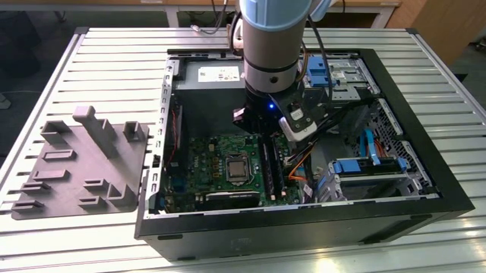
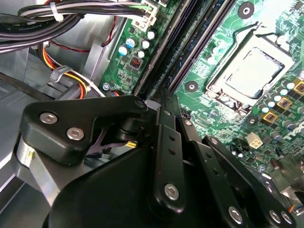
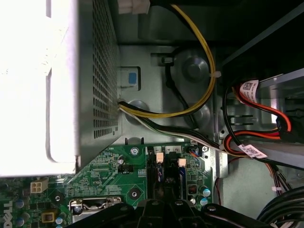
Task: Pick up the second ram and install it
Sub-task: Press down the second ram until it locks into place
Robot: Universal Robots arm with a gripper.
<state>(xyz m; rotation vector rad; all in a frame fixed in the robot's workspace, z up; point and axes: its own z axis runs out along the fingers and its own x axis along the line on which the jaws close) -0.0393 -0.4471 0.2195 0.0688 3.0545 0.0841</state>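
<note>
Gripper (image 2: 164,102) down inside open computer case (image 1: 425,148), poised over motherboard slots (image 2: 190,42); fingers pressed together, whether clamping second ram unclear.

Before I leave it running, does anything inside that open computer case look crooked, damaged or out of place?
Nothing stands out. The black robot claw sits low over the long black memory slots on the green motherboard. The grey plastic tray lies flat beside the black computer case, and the cables look intact.

Slatted metal table (image 1: 114,57) (wooden furniture (image 1: 448,25) behind).
</note>
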